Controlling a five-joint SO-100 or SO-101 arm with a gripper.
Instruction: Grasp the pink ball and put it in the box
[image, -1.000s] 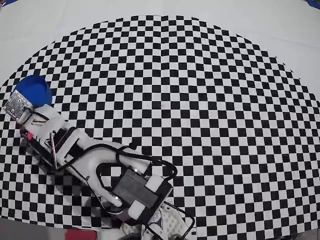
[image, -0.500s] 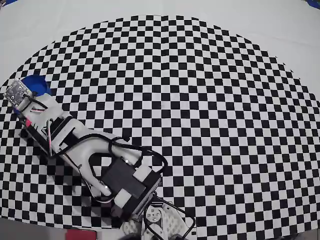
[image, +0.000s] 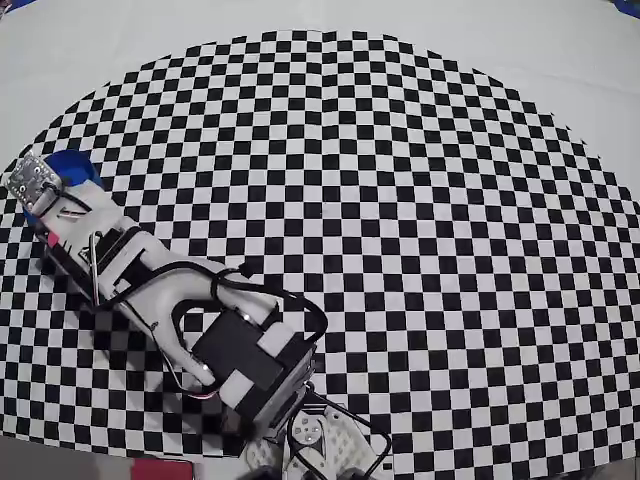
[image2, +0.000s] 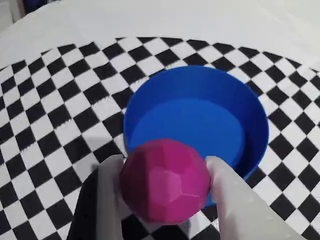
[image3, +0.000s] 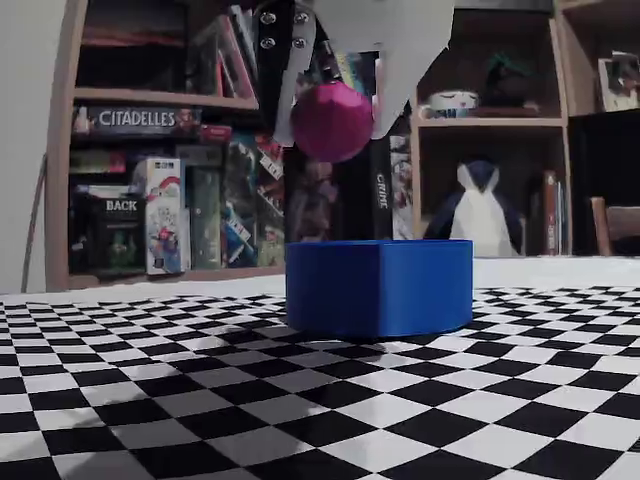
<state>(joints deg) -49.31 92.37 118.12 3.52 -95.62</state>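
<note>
Carrying: pink ball (image2: 165, 181) is clamped between the fingers (image2: 223, 187) of the gripper (image3: 335, 112), held clear above the box (image3: 379, 285).
Change: across the last second the arm (image: 170, 290) has been swung further toward the upper left of the overhead view; more of the box (image: 72, 166) is now covered by the gripper head.
Alignment: in the wrist view the ball is seen over the near rim of the box (image2: 197, 107), not yet over its centre; fixed view puts it above the left part.
Bench: checkered mat (image: 420, 200), nothing else near the box.
Judgement: transport nearly done; a small further reach is likely needed before release, else a rim bounce is risked.
</note>
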